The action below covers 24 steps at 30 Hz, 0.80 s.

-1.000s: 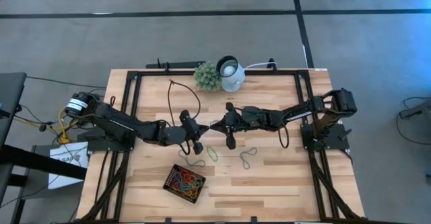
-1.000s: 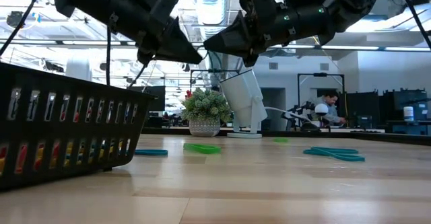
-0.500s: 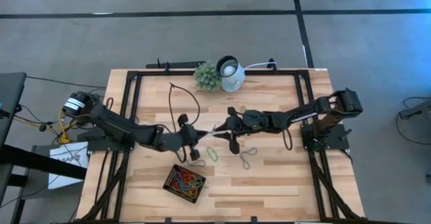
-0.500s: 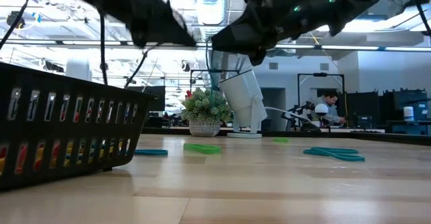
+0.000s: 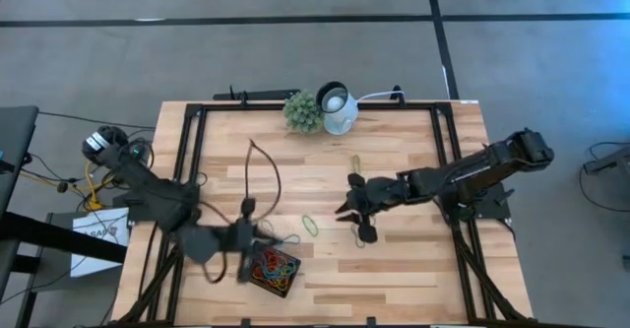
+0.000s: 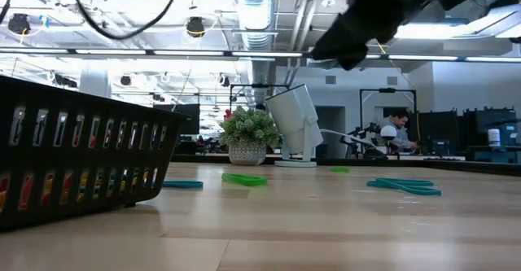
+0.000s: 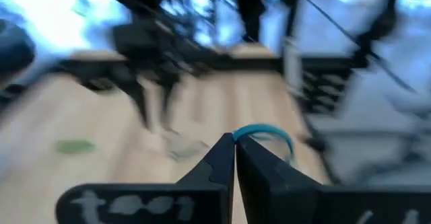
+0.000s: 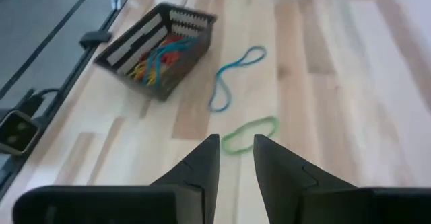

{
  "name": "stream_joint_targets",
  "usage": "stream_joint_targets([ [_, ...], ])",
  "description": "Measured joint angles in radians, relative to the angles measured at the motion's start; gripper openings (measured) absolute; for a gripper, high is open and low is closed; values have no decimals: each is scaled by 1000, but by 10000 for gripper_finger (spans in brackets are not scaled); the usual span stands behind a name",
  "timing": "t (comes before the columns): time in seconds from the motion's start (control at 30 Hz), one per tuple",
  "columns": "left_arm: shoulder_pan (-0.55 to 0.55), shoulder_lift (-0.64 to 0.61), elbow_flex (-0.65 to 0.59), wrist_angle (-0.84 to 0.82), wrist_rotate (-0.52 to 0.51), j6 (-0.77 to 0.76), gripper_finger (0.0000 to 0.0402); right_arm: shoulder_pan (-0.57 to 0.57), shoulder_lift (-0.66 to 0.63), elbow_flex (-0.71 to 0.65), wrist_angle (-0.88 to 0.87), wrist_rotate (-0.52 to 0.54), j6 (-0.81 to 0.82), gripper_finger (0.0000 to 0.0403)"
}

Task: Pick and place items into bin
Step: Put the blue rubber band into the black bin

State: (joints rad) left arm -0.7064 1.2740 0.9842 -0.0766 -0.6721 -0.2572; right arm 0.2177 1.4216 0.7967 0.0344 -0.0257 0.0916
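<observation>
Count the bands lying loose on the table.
4: a green band mid-table, one by the bin, one below the right end effector, one nearer the plant. Arms may hide others.

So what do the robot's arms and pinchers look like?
Both arms are dark, jointed and slim, trailing black cables. The left gripper and right gripper each end in two black, pointed wedge-shaped fingers. The left gripper's body carries pale lettering, too blurred to read.

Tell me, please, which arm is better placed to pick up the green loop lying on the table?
The right. Its right gripper is open and points at the green loop. The left gripper is shut on a blue loop beside the bin.
</observation>
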Motion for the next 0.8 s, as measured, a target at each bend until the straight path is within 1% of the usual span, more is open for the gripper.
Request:
stream_joint_targets([
  [0.03, -24, 5, 17, -45, 22, -37, 0, 8, 0, 0, -9, 1, 11, 86],
  [0.1, -58, 25, 33, -84, 27, -107, 0, 23, 0, 0, -19, 5, 29, 86],
  [0.2, -81, 65, 31, -147, -16, -252, 0, 36, -1, 0, -19, 6, 32, 86],
  [0.33, -81, 173, -9, -219, -30, -531, 0, 38, -1, 0, -1, 8, 33, 86],
  [0.43, -72, 267, -14, -256, -14, -690, 0, 38, -1, 0, 5, 8, 33, 86],
  [0.5, -65, 316, -14, -265, 27, -729, 0, 35, -1, 0, 6, 8, 33, 86],
  [0.6, -60, 360, -14, -278, 114, -734, 0, 28, -1, 0, 4, 8, 33, 86],
  [0.67, -56, 372, -14, -288, 164, -730, 0, 20, -1, 0, 4, 8, 33, 86],
  [0.8, -46, 373, -14, -323, 228, -732, 0, 4, -1, 0, 3, 8, 33, 86],
])
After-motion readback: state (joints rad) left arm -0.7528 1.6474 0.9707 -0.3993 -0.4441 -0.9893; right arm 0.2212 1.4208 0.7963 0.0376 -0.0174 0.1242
